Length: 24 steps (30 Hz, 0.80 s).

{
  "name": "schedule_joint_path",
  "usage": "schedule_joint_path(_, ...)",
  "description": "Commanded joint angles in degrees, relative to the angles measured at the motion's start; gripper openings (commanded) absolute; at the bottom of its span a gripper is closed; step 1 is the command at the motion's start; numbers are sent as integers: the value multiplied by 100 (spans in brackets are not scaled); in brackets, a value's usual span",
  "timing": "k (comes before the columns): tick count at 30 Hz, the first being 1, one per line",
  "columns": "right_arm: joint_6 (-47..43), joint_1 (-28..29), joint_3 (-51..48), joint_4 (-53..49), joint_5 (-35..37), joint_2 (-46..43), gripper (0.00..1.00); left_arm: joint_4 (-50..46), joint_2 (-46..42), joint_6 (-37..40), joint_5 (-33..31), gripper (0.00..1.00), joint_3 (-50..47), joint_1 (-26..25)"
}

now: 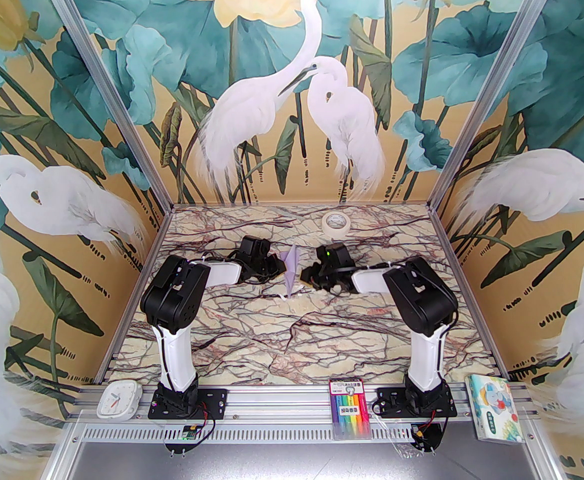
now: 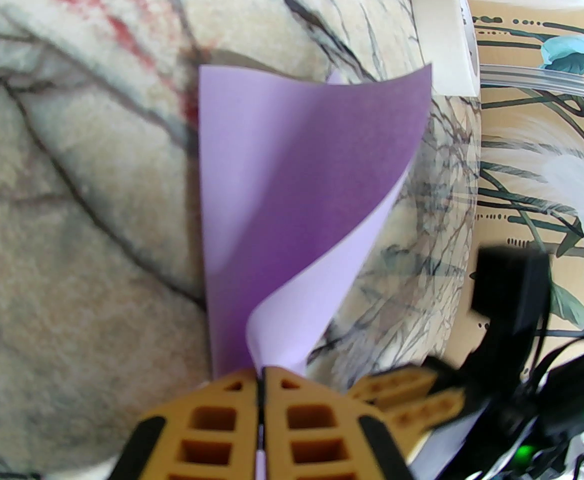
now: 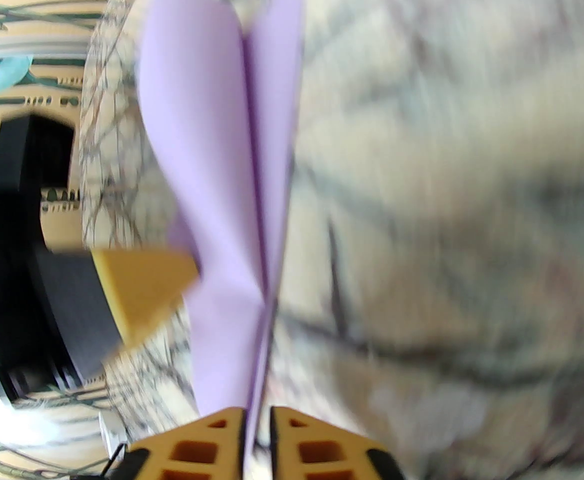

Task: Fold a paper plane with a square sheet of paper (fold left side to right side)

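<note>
Looking at the top view, the paper plane (image 1: 290,272) stands up on edge off the marble table (image 1: 271,348), a bit nearer the arm bases than the white tape roll (image 1: 335,224) and slightly to the left of it. The left gripper (image 1: 274,266) and right gripper (image 1: 306,280) come in from either side, so the two claws sit close together with just the paper between them.

Left wrist cam: the left claw (image 2: 261,375) is pressed together on the bottom edge of the plane (image 2: 281,208). One flap curls away toward the tape roll (image 2: 444,33), its top corner free and overlapping the roll in the picture. The right claw's fingers (image 2: 402,393) sit just beside it.

Right wrist cam is blurry, but the right claw (image 3: 257,418) is down to a narrow slit with the plane's (image 3: 221,193) lower edge running into it, so it looks pinched. The centre crease runs straight up from there. A left finger (image 3: 141,288) touches the flap's outer edge.

Room-wise, there's loads of bare table from the tape roll back to the bases.
</note>
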Motion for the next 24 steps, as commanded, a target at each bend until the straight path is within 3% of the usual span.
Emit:
schedule_joint_path(1, -269, -95, 518, -744, 373, 354, 10, -139, 27, 134, 157, 7, 159, 33)
schedule_joint_path(14, -610, -271, 2099, -1700, 520, 1299, 7, -282, 122, 214, 261, 7, 305, 33)
schedule_joint_path(24, -743, -253, 2454, -1727, 285, 1588, 10, -337, 231, 301, 348, 7, 394, 32)
